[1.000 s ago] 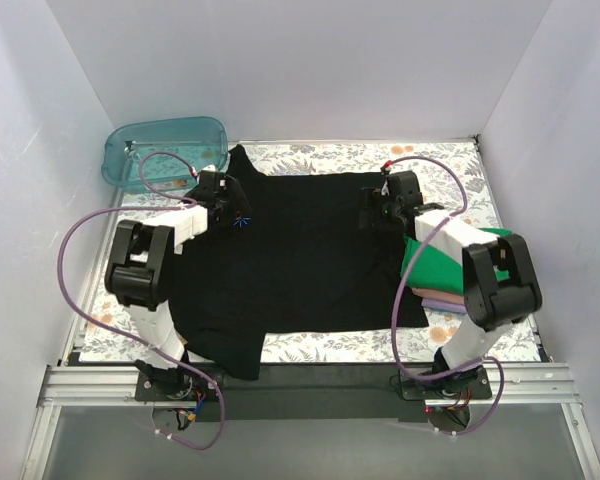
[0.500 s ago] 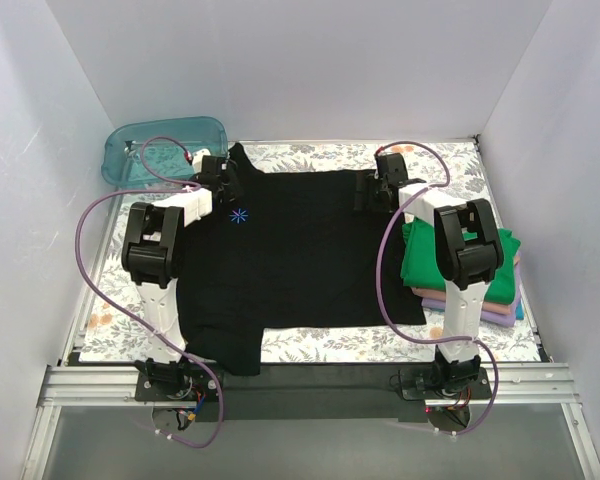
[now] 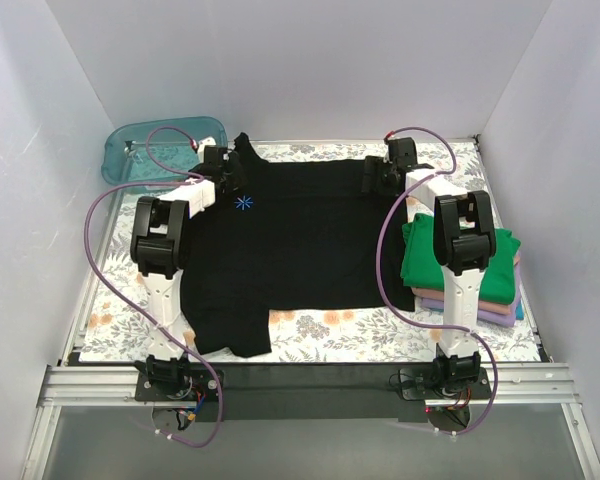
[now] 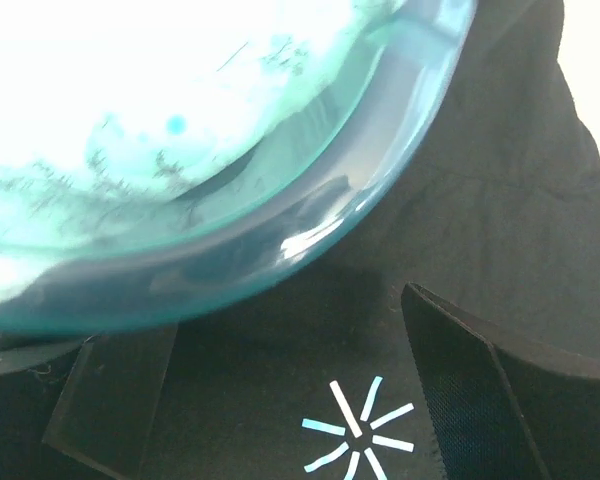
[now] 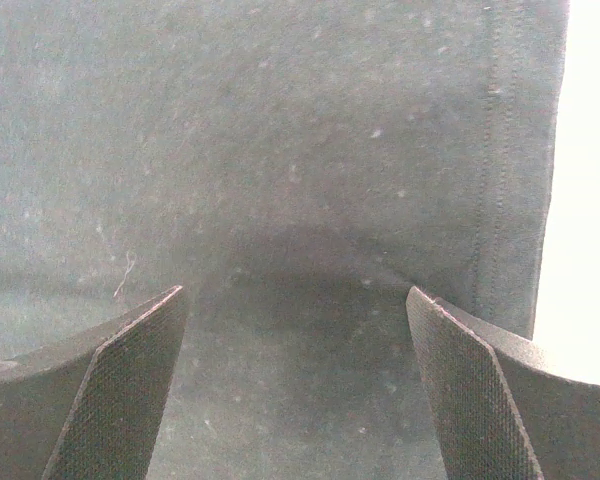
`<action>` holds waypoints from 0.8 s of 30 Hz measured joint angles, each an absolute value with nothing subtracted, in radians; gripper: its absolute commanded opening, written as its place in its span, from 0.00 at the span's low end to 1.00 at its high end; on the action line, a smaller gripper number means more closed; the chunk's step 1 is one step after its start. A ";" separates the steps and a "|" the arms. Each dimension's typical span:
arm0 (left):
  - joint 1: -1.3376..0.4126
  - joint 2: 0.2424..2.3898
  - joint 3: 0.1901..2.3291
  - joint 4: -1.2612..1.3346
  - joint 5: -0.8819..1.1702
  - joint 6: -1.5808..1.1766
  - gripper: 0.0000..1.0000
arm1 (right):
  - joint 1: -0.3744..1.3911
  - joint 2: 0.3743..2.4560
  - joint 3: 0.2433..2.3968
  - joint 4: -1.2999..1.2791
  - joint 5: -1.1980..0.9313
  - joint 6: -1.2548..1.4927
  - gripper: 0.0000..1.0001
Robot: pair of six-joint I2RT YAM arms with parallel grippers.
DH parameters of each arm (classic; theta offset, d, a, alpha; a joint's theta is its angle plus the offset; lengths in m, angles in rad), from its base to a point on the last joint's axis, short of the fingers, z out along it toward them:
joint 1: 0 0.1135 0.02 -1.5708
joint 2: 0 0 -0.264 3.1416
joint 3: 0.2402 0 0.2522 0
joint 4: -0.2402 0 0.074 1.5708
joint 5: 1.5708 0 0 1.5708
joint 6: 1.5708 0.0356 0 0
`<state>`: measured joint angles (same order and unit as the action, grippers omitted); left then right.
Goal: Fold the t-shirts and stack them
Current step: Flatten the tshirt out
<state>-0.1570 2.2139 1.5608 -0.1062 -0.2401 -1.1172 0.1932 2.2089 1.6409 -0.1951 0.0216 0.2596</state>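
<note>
A black t-shirt [image 3: 300,250] lies spread flat on the flowered table, its blue starburst mark [image 3: 244,203] near the back left. My left gripper [image 3: 225,180] is open over the shirt's back left part. In the left wrist view [image 4: 290,400] the starburst [image 4: 358,440] lies between its fingers [image 4: 500,400]. My right gripper [image 3: 380,178] is open over the shirt's back right part. In the right wrist view [image 5: 295,390] only black cloth [image 5: 300,150] shows between its fingers. A folded stack sits at the right, with the green shirt [image 3: 460,262] on top and the tan-pink [image 3: 500,295] and lavender [image 3: 495,315] shirts under it.
A teal plastic tub [image 3: 165,148] stands at the back left corner, close to my left gripper, and fills the upper left wrist view [image 4: 180,150]. White walls close in the table on three sides. A black rail [image 3: 300,380] runs along the near edge.
Both arms have stretched toward the back of the table. The black shirt has slid back with them, and its near hem now lies farther from the front edge.
</note>
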 measured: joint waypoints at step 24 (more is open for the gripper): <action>-0.347 1.382 1.070 -0.262 -0.073 -1.269 0.92 | 0.609 1.464 1.029 -0.229 0.085 0.227 0.98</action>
<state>-0.3473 1.3815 1.0702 -0.2623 -0.0734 -1.2690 0.6090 1.4635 1.0290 -0.2291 0.0853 0.2268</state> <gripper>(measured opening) 0.915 0.984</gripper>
